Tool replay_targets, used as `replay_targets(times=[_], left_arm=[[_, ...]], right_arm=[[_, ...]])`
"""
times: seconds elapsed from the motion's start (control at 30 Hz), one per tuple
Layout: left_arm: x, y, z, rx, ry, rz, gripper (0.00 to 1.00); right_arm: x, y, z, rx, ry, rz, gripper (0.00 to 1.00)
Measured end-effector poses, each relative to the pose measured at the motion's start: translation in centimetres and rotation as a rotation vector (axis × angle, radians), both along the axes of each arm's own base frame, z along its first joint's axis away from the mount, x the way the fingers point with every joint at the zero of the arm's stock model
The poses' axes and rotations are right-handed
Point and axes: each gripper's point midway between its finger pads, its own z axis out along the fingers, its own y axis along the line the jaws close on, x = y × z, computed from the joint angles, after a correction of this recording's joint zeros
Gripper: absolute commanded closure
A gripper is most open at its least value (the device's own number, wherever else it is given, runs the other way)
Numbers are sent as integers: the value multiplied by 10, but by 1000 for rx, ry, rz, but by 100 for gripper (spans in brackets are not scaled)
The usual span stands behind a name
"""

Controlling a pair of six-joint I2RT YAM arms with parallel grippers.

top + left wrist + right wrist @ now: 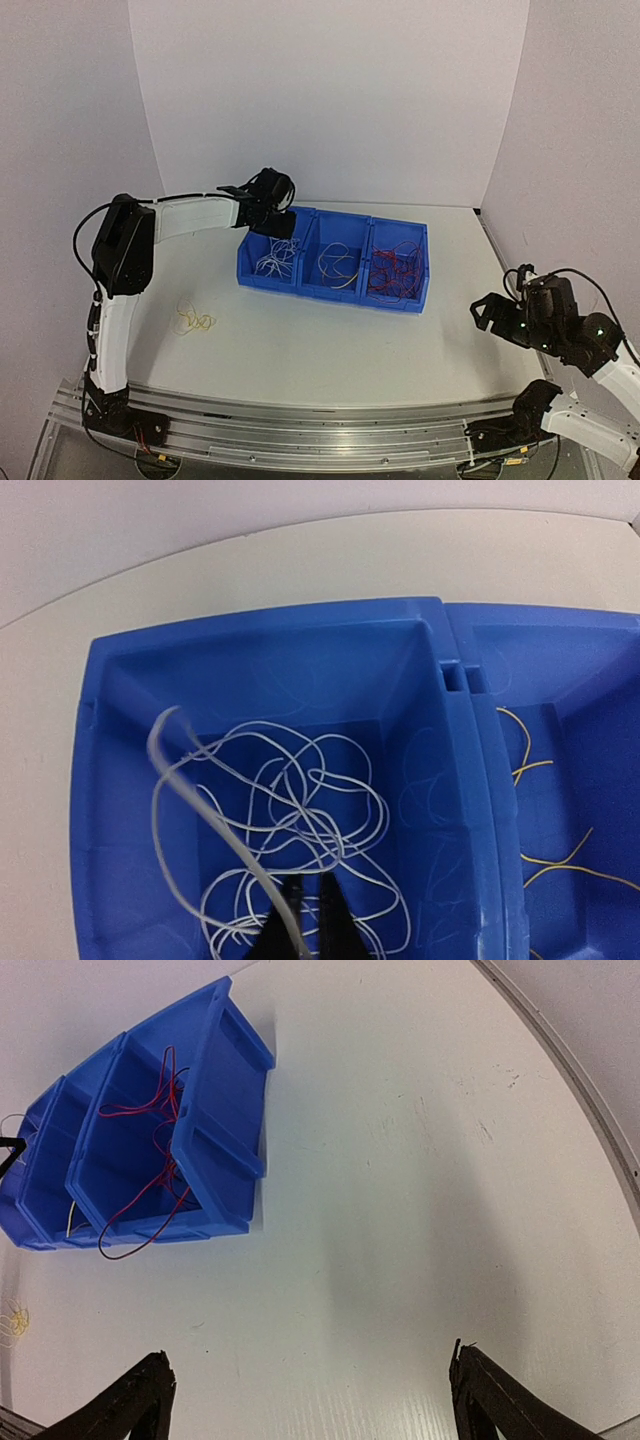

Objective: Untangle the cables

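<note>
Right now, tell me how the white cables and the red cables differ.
The white cables lie in the left bin, the red cables in the right bin. The left pincer hangs shut just over the white ones; no pincer is near the red ones. One red loop spills over its bin's wall onto the table; no white strand visibly does. Both are loose tangles in blue bins.

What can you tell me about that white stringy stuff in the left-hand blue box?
A tangle of thin white wires, loosely looped over one another, lies on the floor of the leftmost blue plastic bin, separate from the yellow wires next door. One strand arches up out of the heap, seemingly pinched in the left gripper, whose black jaws stand closed.
</note>
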Motion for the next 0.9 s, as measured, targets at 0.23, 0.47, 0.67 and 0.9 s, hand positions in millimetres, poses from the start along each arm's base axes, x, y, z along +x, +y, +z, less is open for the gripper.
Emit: replay_targets(times=[0.23,0.47,0.67,0.9], left_arm=[[-6,-9,-3,-13,39,-46,45],[-13,-17,0,-44,69,-91,13],[-25,-12,47,-112,34,-102,0],[-85,52,148,-208,-98,34,0]], right_arm=[[-1,-1,-1,-5,3,-3,7],[-2,-2,-2,-9,8,-4,7],[-2,-3,-1,-9,5,-5,6],[-3,-3,-3,-15,12,-4,4]])
